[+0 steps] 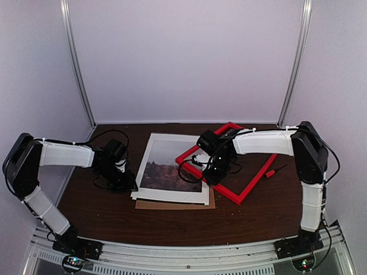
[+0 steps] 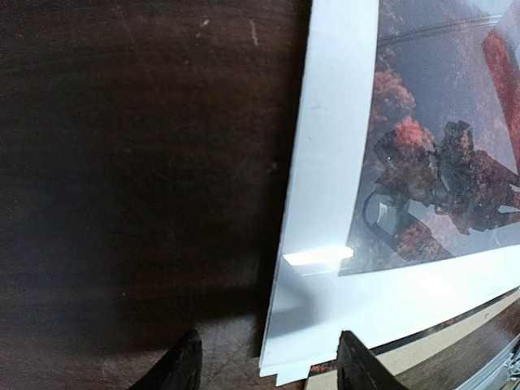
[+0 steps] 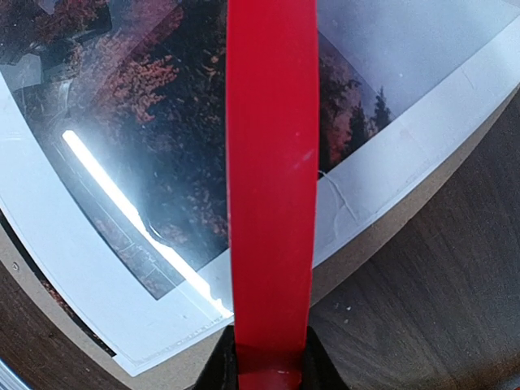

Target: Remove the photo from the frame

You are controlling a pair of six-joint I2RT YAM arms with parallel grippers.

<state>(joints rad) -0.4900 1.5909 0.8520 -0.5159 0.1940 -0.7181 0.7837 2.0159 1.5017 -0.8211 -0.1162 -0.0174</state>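
Observation:
The photo (image 1: 171, 167) lies flat mid-table under a white mat (image 1: 151, 150), on a brown backing board (image 1: 175, 204). The red frame (image 1: 248, 189) is off the stack and tilted at the right, one corner over the mat. My right gripper (image 1: 213, 172) is shut on one bar of that frame (image 3: 272, 162), seen above the photo (image 3: 162, 122) in the right wrist view (image 3: 270, 361). My left gripper (image 1: 127, 184) stands open at the stack's near left corner. In its wrist view the gripper (image 2: 268, 361) straddles that corner of the mat (image 2: 333, 162), beside the photo (image 2: 431, 162).
A small red-handled tool (image 1: 275, 170) lies on the dark wood table (image 1: 92, 212) right of the frame. White walls with metal corner rails (image 1: 80, 74) close in the back and sides. The backing board (image 2: 455, 329) sticks out beyond the mat's near edge.

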